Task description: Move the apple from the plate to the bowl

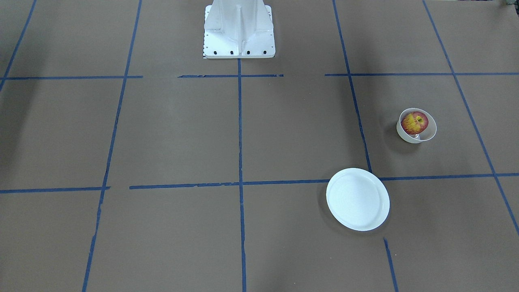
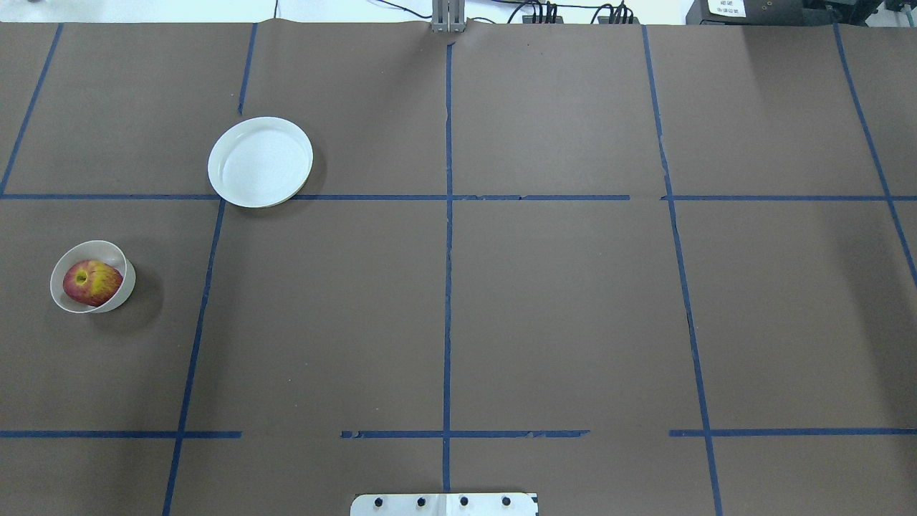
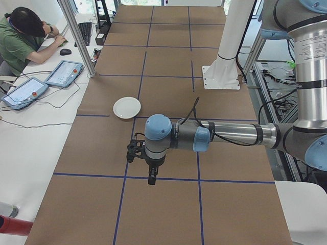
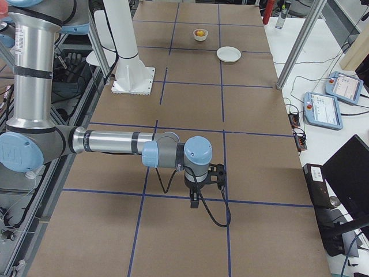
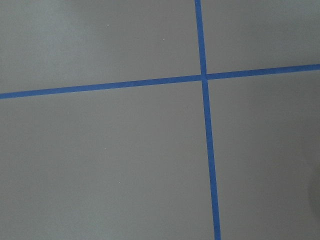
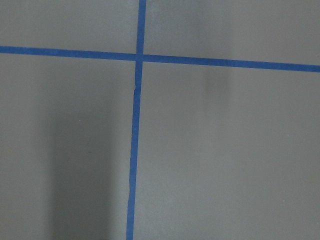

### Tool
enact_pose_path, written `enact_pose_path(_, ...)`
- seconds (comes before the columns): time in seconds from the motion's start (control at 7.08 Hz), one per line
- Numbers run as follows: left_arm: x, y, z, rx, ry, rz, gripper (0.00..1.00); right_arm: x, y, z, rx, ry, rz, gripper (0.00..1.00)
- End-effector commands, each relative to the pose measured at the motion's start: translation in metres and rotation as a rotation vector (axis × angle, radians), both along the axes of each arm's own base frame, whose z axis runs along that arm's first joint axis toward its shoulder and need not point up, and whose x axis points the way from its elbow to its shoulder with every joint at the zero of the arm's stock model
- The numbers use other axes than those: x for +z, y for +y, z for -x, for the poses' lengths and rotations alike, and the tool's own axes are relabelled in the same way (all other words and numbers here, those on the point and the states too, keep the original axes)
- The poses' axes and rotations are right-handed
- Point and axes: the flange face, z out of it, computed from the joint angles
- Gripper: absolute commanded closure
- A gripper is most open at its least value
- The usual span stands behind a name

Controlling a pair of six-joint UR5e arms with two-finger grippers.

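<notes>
small round red-yellow apple (image 1: 413,122) lies inside small deep cream-white bowl (image 1: 430,130); flat round white plate (image 1: 357,198) bare, so task looks done. best now: arms stay clear, no bump on bowl. left claw (image 3: 152,178), right claw (image 4: 195,202): opening cannot tell. apple well apart from both claws.

Standard UR look on both: left arm (image 3: 230,135) and right arm (image 4: 112,142) are silver tubes with pale blue joint caps and printed labels on the upright segments. Left gripper (image 3: 152,178) and right gripper (image 4: 195,201) are black, and so are the cables (image 4: 216,216). White pedestal (image 1: 239,28) top centre of the front view, with four dark screws (image 1: 231,52).
</notes>
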Motion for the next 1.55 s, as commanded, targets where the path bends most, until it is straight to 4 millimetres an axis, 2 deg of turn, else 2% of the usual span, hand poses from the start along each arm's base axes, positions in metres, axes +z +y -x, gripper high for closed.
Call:
enact_pose_path(0.0,0.0015,0.0050,0.0002,0.000,0.003,0.003,0.00,0.0000,0.0000,0.0000,0.000,0.000,0.000,0.00)
enact_pose_path(0.56,-0.0052,-0.0002,0.0004,0.000,0.002,-0.031,0.00,0.0000,0.0000,0.0000,0.000,0.000,0.000,0.00)
enact_pose_path(1.41,-0.0015,-0.0013,-0.0002,0.001,0.002,-0.042,0.00,0.0000,0.0000,0.0000,0.000,0.000,0.000,0.00)
